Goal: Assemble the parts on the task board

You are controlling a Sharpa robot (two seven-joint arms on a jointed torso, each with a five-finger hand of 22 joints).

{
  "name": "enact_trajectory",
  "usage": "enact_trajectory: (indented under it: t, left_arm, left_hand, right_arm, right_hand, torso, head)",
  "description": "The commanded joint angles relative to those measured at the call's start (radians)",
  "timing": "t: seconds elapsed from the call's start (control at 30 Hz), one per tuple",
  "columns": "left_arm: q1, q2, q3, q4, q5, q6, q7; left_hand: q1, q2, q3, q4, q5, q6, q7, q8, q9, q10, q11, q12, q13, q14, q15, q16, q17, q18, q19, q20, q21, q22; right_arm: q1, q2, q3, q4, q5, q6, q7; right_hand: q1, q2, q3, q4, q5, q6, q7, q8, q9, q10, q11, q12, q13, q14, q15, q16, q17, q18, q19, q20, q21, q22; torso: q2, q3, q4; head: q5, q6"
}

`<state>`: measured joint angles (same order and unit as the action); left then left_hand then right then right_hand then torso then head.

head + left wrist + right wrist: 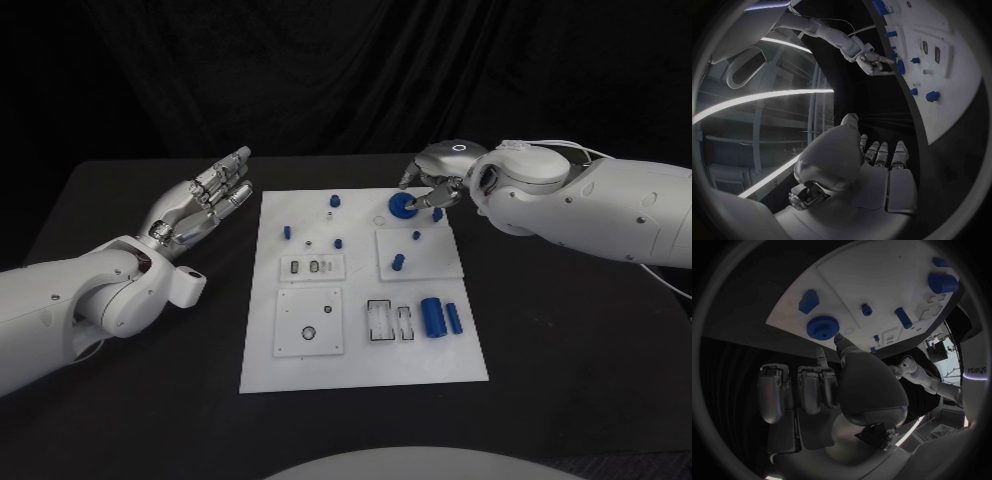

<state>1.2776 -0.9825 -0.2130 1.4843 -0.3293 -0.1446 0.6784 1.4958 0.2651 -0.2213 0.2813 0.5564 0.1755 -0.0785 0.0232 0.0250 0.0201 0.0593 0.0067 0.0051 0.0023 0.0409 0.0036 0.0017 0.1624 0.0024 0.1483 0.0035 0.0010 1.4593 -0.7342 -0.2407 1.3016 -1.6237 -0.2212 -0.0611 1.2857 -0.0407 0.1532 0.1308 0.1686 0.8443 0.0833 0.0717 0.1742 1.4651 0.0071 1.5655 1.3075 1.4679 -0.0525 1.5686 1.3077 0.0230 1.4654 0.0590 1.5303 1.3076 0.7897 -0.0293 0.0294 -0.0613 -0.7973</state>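
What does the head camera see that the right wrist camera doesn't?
Head view alone: the whole white board on the black table, the big blue cylinder near its front, and both arms together, with the left hand open and flat beside the board.

Right wrist view alone: a close look from behind the right hand, with one fingertip touching the round blue gear at the board's edge.

Both: the board, the gear, the right hand at it, and small blue parts standing on the board.

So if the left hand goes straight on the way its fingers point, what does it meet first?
Probably nothing: the left hand lies open beside the task board, pointing along its edge toward the table's far side.
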Motion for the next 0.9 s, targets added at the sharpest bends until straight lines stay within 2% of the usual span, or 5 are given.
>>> enact_trajectory:
  t: [0.03, 0.2, 0.37, 0.63, 0.9]
  left_arm:
    - [0.003, 0.001, 0.001, -0.001, -0.005, 0.009, 0.141]
    - [0.003, 0.003, 0.001, -0.004, -0.005, 0.011, 0.14]
    - [0.003, 0.008, 0.001, -0.011, -0.005, 0.016, 0.138]
    - [0.002, 0.015, 0.001, -0.019, -0.005, 0.025, 0.14]
    - [0.002, 0.015, 0.001, -0.021, -0.005, 0.027, 0.14]
  left_hand:
    - [0.005, -0.006, 0.003, 0.003, 0.003, 0.003, 0.003, 0.003, 0.0, -0.002, -0.005, -0.002, 0.0, -0.002, -0.005, -0.004, -0.002, 0.014, -0.002, 0.002, -0.003, 0.0]
    - [0.005, -0.006, 0.003, 0.003, 0.003, 0.003, 0.003, 0.003, 0.0, -0.002, -0.005, -0.002, 0.0, -0.002, -0.005, -0.004, -0.002, 0.014, -0.002, 0.002, -0.003, 0.0]
    - [0.006, -0.005, 0.004, 0.003, 0.004, 0.001, 0.003, 0.002, 0.0, -0.004, -0.004, -0.003, -0.001, -0.002, -0.004, -0.004, -0.002, 0.014, -0.002, 0.006, -0.003, 0.0]
    - [0.009, -0.009, 0.004, 0.0, 0.006, 0.0, 0.006, 0.002, 0.0, -0.007, -0.003, -0.003, -0.002, -0.002, 0.0, -0.004, -0.002, 0.015, -0.002, 0.012, -0.003, 0.0]
    - [0.009, -0.009, 0.004, 0.0, 0.006, 0.002, 0.007, 0.002, 0.0, -0.006, -0.003, -0.003, -0.001, -0.002, 0.0, -0.004, -0.002, 0.015, -0.001, 0.013, -0.003, 0.0]
  right_arm:
    - [-0.003, 0.007, 0.001, -0.009, -0.024, 0.011, -0.036]
    - [-0.004, 0.015, 0.001, -0.017, -0.025, 0.031, -0.05]
    - [-0.006, 0.022, 0.001, -0.025, -0.025, 0.043, -0.059]
    - [-0.011, 0.028, 0.001, -0.033, -0.034, 0.06, -0.061]
    - [-0.019, 0.031, 0.001, -0.032, -0.044, 0.072, -0.059]
  right_hand:
    - [0.014, 0.002, 0.0, -0.008, 0.015, -0.009, 0.002, -0.006, 0.002, 0.106, -0.009, 0.005, 0.263, 0.103, -0.008, 0.002, 0.263, -0.012, 0.079, -0.007, 0.008, 0.24]
    - [0.02, 0.003, 0.002, -0.016, 0.034, -0.022, 0.003, -0.008, 0.001, 0.106, -0.009, 0.005, 0.263, 0.103, -0.007, 0.002, 0.263, -0.012, 0.08, -0.007, 0.01, 0.241]
    - [0.031, 0.005, 0.008, -0.028, 0.058, -0.043, -0.001, -0.009, -0.001, 0.106, -0.011, 0.005, 0.263, 0.103, -0.009, 0.002, 0.263, -0.014, 0.085, -0.008, 0.015, 0.245]
    - [0.029, 0.003, 0.006, -0.028, 0.054, -0.049, 0.001, -0.009, -0.002, 0.106, -0.011, 0.005, 0.263, 0.103, -0.01, 0.002, 0.263, -0.014, 0.086, -0.008, 0.016, 0.246]
    - [0.013, 0.006, -0.001, -0.022, 0.022, -0.045, 0.006, -0.003, 0.001, 0.106, -0.007, 0.005, 0.263, 0.103, -0.007, 0.002, 0.263, -0.016, 0.089, -0.007, 0.02, 0.249]
  torso:
    - [0.0, -0.0002, -0.0017]
    - [0.0, -0.0021, -0.0013]
    - [0.001, -0.0007, -0.0016]
    - [0.001, -0.0015, 0.0]
    - [0.001, 0.0008, -0.0022]
  head:
    - [0.003, 0.003]
    - [0.006, 0.006]
    - [0.01, 0.007]
    - [0.006, 0.001]
    - [0.01, 0.002]
